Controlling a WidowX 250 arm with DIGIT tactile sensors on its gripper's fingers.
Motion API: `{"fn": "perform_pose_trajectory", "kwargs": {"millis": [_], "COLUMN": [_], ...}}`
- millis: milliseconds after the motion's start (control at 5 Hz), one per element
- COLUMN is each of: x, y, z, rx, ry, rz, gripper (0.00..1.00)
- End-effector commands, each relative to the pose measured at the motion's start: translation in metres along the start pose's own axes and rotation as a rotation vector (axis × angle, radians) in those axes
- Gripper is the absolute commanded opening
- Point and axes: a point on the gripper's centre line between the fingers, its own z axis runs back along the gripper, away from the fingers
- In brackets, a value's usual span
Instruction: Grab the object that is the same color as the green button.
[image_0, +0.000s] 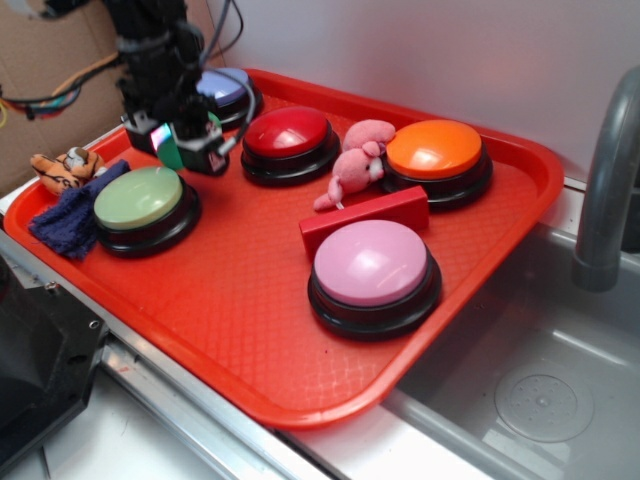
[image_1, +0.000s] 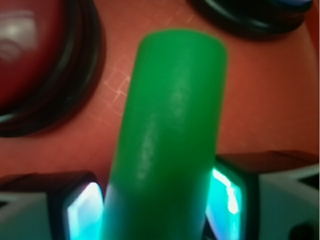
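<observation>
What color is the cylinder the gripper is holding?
Solid green, darker than the green button; the cylinder shows best in the wrist view.

A pale, plain wall (image_0: 420, 50) runs behind the scene, softly lit with a faint reddish glow. Brown cardboard (image_0: 50, 60) stands at the far left corner. On the right lies a grey metal sink (image_0: 540, 390), with a grey faucet pipe (image_0: 605, 190) rising at its far edge.

Red tray (image_0: 250, 330): red (image_0: 288, 133), orange (image_0: 434, 150), pink (image_0: 371, 263), lilac buttons (image_0: 228, 87); pink plush (image_0: 352, 170); blue cloth (image_0: 72, 215).
</observation>
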Motion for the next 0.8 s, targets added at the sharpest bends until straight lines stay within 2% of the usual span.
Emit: {"fn": "perform_pose_trajectory", "kwargs": {"millis": [0, 200, 400, 600], "x": [-0.014, -0.032, -0.060, -0.068], "y": [-0.038, -0.058, -0.086, -0.096], "z": [0.085, 0.102, 0.109, 0.100], "rx": [-0.096, -0.164, -0.187, -0.234], "ry": [-0.079, -0.067, -0.086, -0.048], "rz": [-0.036, -0.086, -0.175, -0.197], "gripper": [0.00, 0.00, 0.00, 0.00]}}
